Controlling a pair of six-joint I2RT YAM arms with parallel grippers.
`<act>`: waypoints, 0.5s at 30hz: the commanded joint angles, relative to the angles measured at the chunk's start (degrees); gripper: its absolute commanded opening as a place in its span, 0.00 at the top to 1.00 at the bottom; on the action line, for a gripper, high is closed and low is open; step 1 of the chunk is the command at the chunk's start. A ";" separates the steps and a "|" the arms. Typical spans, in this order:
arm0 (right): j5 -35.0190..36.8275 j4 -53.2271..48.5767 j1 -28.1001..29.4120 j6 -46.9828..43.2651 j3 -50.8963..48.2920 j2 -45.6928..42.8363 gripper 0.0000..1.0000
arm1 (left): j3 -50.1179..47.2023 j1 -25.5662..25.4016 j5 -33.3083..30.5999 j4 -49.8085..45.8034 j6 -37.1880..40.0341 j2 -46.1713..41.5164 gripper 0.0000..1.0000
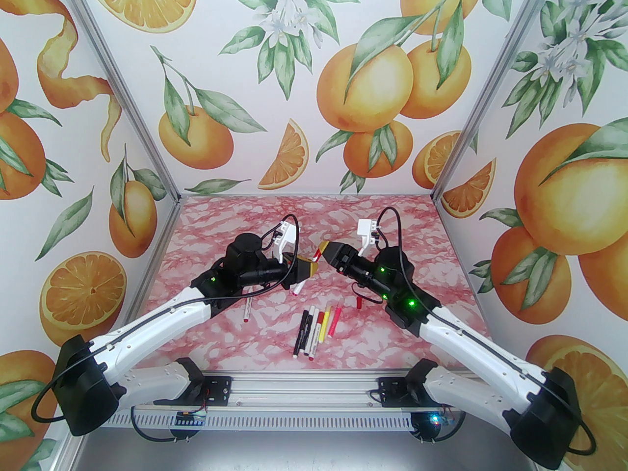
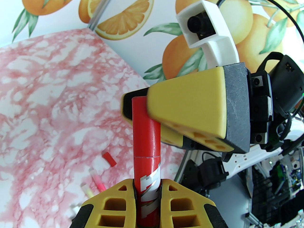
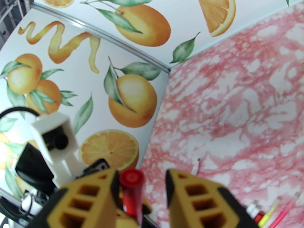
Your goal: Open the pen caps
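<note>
while the left gripper (image 2: pixel 147 184) pinches the red pen (image 2: pixel 147 166), the right gripper (image 3: pixel 142 182) sits spread around its cap (image 3: pixel 131 176); off-centre closing could skew the pen or slip off.

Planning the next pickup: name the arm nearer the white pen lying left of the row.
Left. The left arm passes just over the white pen; the right arm is beyond the row.

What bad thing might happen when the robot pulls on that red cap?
The right gripper is open, with the red cap off-centre inside it, so closing may shove the pen sideways.
Only the left gripper clamps the pen, so a hard pull might slide it out.
The freed cap may drop among the other pens on the table.
</note>
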 commanded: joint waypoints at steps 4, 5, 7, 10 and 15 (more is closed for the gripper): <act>-2.31 6.37 0.39 2.43 -0.04 1.05 0.69 | -0.46 -0.76 1.28 1.72 0.54 1.04 1.00; -2.17 6.13 0.40 2.20 0.06 1.02 0.71 | -0.41 -0.86 1.32 1.60 0.69 1.21 1.00; -1.69 4.74 0.41 1.41 0.50 0.82 0.75 | -0.37 -0.87 1.41 1.22 1.06 1.32 1.00; -1.59 3.80 0.37 0.99 0.87 0.92 0.81 | -0.15 -0.90 1.48 0.59 1.62 1.52 1.00; -0.05 2.28 0.34 0.00 1.34 0.66 0.91 | -0.12 -0.92 3.36 0.34 2.10 2.04 1.00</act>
